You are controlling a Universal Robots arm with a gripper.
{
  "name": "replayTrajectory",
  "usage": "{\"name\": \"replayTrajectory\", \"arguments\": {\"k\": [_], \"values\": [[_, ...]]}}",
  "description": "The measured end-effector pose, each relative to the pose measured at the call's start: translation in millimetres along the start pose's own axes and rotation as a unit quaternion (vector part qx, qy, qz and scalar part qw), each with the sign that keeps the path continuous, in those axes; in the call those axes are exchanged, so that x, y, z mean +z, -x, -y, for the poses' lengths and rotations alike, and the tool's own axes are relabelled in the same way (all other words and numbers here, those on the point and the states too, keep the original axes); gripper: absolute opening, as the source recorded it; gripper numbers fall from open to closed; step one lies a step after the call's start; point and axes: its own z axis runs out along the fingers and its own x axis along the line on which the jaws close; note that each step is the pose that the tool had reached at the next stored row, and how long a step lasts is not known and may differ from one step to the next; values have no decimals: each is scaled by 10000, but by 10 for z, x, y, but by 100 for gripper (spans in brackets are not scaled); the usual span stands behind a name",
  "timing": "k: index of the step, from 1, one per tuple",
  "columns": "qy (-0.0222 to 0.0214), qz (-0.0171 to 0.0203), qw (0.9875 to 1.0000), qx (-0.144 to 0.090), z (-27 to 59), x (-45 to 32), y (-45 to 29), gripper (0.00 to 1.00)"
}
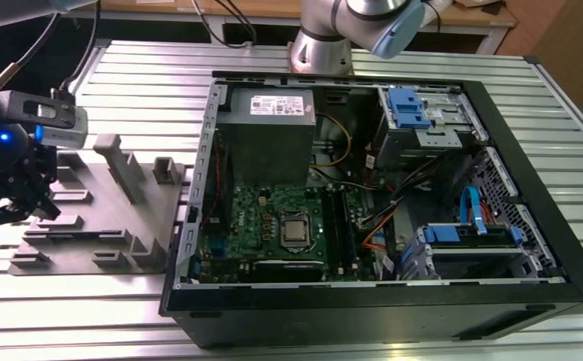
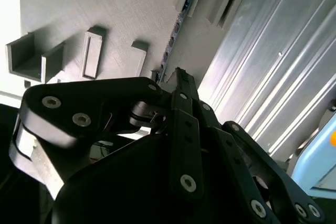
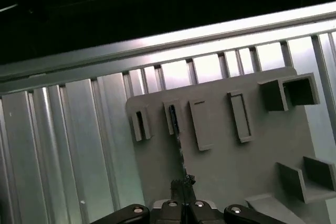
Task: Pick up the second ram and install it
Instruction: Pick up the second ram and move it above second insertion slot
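In both wrist views the second ram (image 2: 173,35) (image 3: 172,119) is seen edge-on as a thin dark blue strip. It stands on the grey fixture plate (image 2: 131,9) (image 3: 226,166), with its far end in a small slot block. My gripper (image 2: 176,74) (image 3: 182,182) is shut on the near end of the stick, fingertips pressed together around it. In the exterior view my gripper (image 1: 28,201) hangs low over the fixture plate (image 1: 120,218), at the exterior view's left. The green motherboard (image 1: 266,226) with its long black slots (image 1: 336,226) lies inside the open computer case.
The black computer case (image 1: 532,248) fills the middle and the exterior view's right, with a grey power supply (image 1: 266,135), blue drive cages (image 1: 411,109) and cables. Several raised blocks (image 1: 126,169) stand on the fixture plate. The table is ribbed aluminium (image 1: 150,68).
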Motion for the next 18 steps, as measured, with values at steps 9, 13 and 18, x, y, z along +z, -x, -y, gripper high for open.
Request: {"name": "replayTrajectory", "arguments": {"k": [9,13,18], "values": [[6,-20,9970,-780,0,10,0,7],[6,-22,9966,-821,0,10,0,7],[6,-17,9966,-823,1,12,1,7]]}}
